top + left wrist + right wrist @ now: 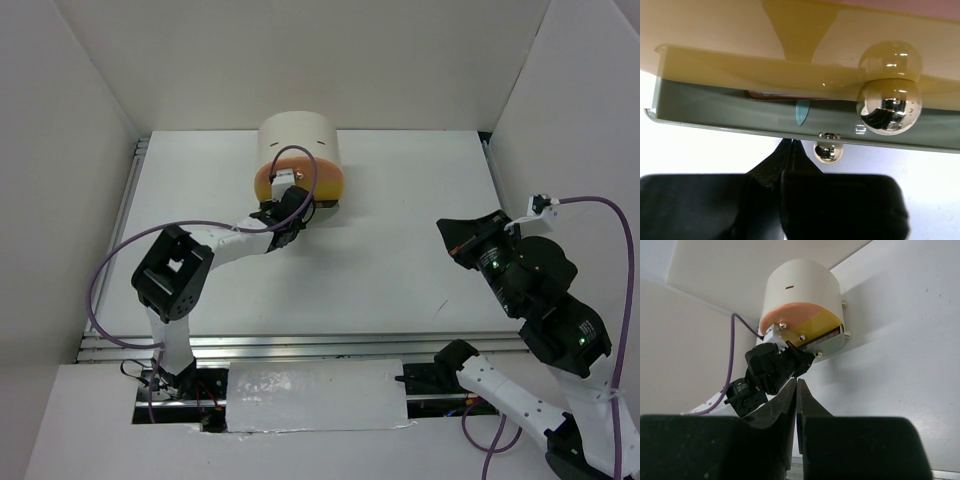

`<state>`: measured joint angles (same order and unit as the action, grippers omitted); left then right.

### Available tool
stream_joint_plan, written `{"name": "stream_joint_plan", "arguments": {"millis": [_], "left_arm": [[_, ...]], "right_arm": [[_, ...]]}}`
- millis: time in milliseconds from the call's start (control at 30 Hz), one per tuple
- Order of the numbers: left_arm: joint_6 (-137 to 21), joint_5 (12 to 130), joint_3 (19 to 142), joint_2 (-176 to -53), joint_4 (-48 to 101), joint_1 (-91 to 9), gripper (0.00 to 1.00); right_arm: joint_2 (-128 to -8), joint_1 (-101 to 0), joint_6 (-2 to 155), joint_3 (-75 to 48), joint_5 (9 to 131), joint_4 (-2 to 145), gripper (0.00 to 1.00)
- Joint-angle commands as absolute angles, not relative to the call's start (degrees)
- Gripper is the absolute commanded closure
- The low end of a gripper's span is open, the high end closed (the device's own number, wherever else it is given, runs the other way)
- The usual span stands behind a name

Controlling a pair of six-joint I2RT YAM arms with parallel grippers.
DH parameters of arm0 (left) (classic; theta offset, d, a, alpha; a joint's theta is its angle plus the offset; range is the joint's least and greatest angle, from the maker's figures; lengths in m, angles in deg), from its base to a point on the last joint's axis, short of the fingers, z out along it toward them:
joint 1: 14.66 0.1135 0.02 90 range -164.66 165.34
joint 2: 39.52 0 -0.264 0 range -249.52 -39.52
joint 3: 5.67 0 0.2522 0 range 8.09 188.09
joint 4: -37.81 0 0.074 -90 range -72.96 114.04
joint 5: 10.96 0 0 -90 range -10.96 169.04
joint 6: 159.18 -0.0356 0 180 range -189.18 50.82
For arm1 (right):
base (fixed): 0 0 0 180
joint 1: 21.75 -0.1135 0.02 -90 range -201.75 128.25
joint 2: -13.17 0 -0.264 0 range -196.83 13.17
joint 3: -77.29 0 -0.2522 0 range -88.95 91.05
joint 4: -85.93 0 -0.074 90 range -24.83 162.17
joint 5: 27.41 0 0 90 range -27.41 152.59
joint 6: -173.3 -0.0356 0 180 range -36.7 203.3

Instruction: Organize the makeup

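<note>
My left gripper (283, 217) is shut and empty, its tips (791, 143) just under the lip of the grey drawer (715, 107) of the cream drum box (300, 140). The grey drawer stands slightly out below the yellow drawer (740, 70). In its gap show a pale teal stick's tip (801, 113) and a thin pink edge (775, 95), perhaps the palette. The rest of the makeup is hidden. My right gripper (452, 235) is shut and empty, far right of the box; its tips (797, 382) point toward the box (800, 290) and the left gripper (775, 365).
Gold ball knobs sit on the drawer fronts: a large one (890, 107) on the yellow drawer, one (890, 60) above it, and a small one (828, 152) just right of my left fingertips. White walls enclose the table (400, 250) on three sides. A purple cable (105, 270) loops left.
</note>
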<state>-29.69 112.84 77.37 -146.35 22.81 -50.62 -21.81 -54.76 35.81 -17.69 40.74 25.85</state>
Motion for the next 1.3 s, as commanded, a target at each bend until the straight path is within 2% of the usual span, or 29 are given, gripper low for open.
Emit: {"name": "stream_joint_plan", "arguments": {"millis": [0,533,733,1267], "left_arm": [[-33.0,113.8,80.3,-147.6,27.3,-49.7,1.0],[-36.7,113.4,79.4,-147.1,32.2,-48.8,1.0],[-40.9,113.3,76.2,-145.6,38.3,-48.8,1.0],[-44.8,112.6,78.5,-148.5,38.9,-47.7,1.0]], "right_arm": [[-22.5,-55.1,35.3,-16.8,39.7,28.0,0.91],[-24.8,-55.1,35.9,-16.6,40.3,30.0,0.91],[-25.1,-55.1,36.3,-17.1,40.8,31.0,0.91],[-24.4,-55.1,35.8,-17.1,40.9,30.4,0.91]]}}
